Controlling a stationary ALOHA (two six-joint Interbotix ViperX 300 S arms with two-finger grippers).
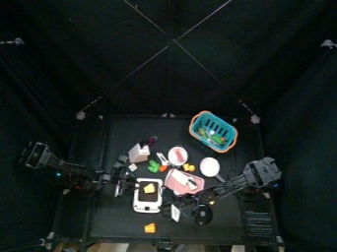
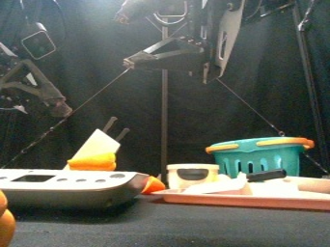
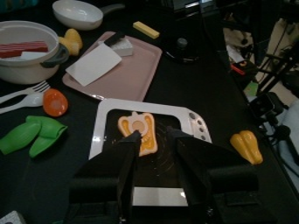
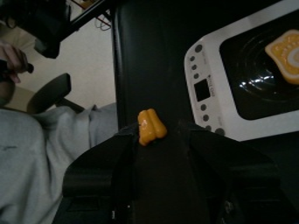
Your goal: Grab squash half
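At the near edge of the desk [image 1: 118,133], left of its middle and well clear of the other props, sits the squash half [image 4: 151,127]. I judge it to be a light, rigid toy piece, probably moulded plastic, so it should neither crush nor sag. A smooth skin and rounded back could let it squirt out of a loose pinch, though. The safest hold looks to be across its narrower waist, with one finger on each flank and the squeeze made low, close to the desk. Because it lies right at the edge, a nudge from a descending finger might push it off, so a straight approach from above seems wise.

It is a small yellow-orange chunk, plump at one end and pinched toward the other, and its surface is plain with no markings.

The right arm's fingers [image 4: 111,175] are spread wide and hold nothing. In the right wrist view the chunk shows in the gap between them and is not touched. Just beyond it, farther in on the desk, lies a white toy cooktop [image 3: 176,118] with a larger yellow piece [image 3: 138,131] resting on its dark plate. The left arm's fingers [image 3: 111,175] hover over that cooktop from the left, parted and empty. Farther off are a pink board [image 3: 128,70] and a teal basket [image 1: 215,129]. Past the desk's near edge a person in grey [image 4: 47,166] is visible.
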